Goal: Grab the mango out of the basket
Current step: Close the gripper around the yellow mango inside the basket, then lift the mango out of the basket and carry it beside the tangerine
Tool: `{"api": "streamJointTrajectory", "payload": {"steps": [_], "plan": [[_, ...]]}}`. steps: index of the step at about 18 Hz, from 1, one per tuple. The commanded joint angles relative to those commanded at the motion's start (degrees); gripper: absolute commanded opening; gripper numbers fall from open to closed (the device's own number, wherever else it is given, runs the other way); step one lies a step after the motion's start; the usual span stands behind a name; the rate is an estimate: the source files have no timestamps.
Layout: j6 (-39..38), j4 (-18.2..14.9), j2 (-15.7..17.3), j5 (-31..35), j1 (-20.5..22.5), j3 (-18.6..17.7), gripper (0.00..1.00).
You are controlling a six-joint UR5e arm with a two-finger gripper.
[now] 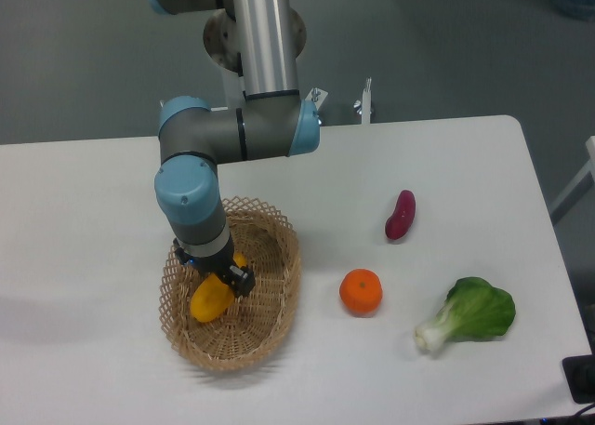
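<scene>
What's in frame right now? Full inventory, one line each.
basket: 1, light tan wicker, front left of the table
mango: 1, yellow-orange, inside the basket, partly under the gripper
orange: 1, orange, on the table right of the basket
purple vegetable: 1, purple, on the table behind and right of the orange
leafy green: 1, green with a white stem, front right of the table
table: 1, white
gripper: 1, black, down in the basket at the mango; jaw state unclear
arm: 1, grey and blue

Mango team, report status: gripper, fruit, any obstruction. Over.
Gripper down in the basket, over the mango; grip unclear. Mango lies on the basket floor. No obstruction; orange is outside the basket.
</scene>
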Motion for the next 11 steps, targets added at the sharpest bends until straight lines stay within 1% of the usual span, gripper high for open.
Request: {"api": "streamJointTrajectory", "payload": {"steps": [1, 2, 7, 8, 11], "plan": [[0.1, 0.0, 0.1, 0.0, 0.0, 0.1, 0.39], [0.2, 0.0, 0.1, 0.0, 0.0, 0.1, 0.38], [0.2, 0.0, 0.4, -0.1, 0.0, 0.4, 0.36], [0.3, 0.0, 0.4, -0.1, 0.0, 0.5, 0.34], [1.2, -0.2, 1.1, -0.1, 0.2, 1.0, 0.33]]}}
